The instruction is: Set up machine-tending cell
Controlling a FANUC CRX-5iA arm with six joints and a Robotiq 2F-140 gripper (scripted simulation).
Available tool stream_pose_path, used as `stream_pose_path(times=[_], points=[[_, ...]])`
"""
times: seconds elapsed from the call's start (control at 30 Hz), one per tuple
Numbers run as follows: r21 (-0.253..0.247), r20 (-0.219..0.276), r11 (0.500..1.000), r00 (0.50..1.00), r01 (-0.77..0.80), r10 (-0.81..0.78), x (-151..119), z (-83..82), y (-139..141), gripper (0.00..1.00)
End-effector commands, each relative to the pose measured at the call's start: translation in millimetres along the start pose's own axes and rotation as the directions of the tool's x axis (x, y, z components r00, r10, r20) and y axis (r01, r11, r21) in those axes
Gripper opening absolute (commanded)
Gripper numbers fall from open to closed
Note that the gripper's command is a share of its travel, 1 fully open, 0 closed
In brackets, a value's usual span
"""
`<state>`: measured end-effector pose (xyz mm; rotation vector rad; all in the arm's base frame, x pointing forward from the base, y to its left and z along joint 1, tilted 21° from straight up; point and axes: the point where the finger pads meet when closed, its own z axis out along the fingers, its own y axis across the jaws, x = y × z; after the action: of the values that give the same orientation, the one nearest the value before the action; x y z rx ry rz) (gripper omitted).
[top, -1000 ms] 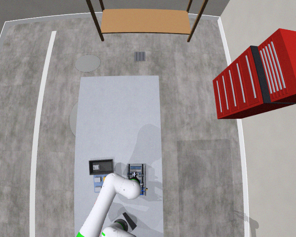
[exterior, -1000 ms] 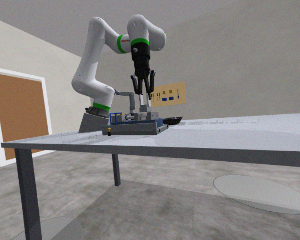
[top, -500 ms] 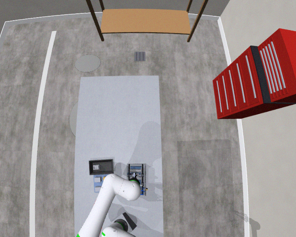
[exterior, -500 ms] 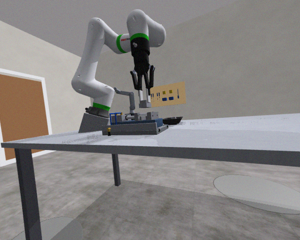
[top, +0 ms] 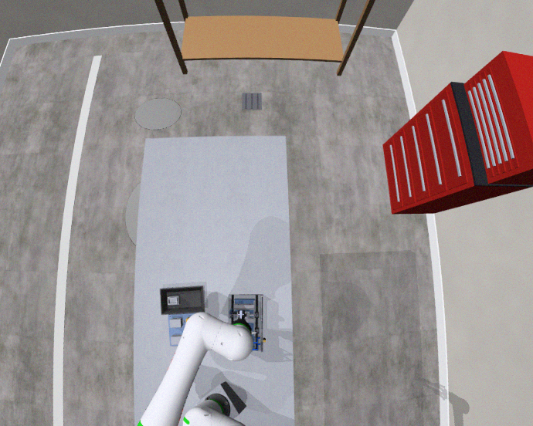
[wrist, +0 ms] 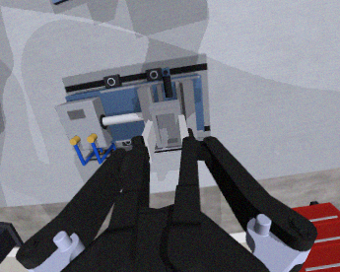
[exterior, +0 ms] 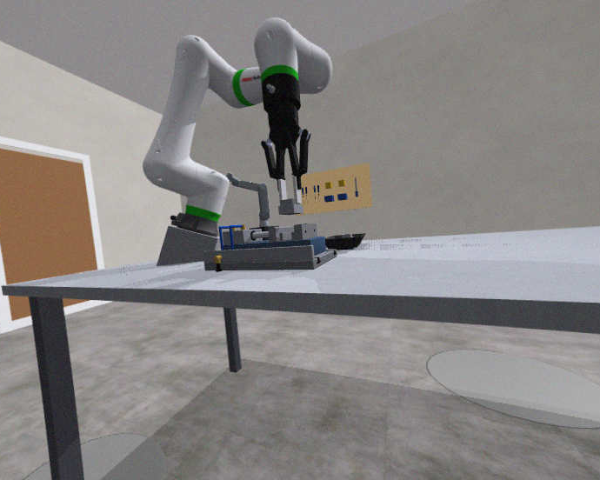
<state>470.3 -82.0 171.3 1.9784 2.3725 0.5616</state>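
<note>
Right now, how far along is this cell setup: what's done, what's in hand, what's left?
Done: one light part lies in the outfeed tray. In hand: the gripper is shut on a grey block, in the air above the vise. Left: place this block, seat an aluminium blank in the vise, pull the arm free. The arm hides most of the infeed plate, so its blanks cannot be checked.

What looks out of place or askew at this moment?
Nothing stands out. The gripper is shut on a grey block, held in the air above the vise. The tray holds one part lying flat.
</note>
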Motion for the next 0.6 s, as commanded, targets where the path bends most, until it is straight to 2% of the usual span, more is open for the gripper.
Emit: stream_pose_path(times=[0.0,0.17,0.53,0.57], points=[[0.001,0.001,1.0,1.0,0.001,-0.001,4.3,0.2,2.4,0.0],[0.007,0.004,1.0,1.0,0.009,-0.009,23.7,1.7,11.8,0.0],[0.019,0.013,0.999,0.999,0.04,-0.04,113.6,5.8,43.7,0.0],[0.019,0.013,0.999,0.999,0.04,-0.04,113.6,5.8,43.7,0.0]])
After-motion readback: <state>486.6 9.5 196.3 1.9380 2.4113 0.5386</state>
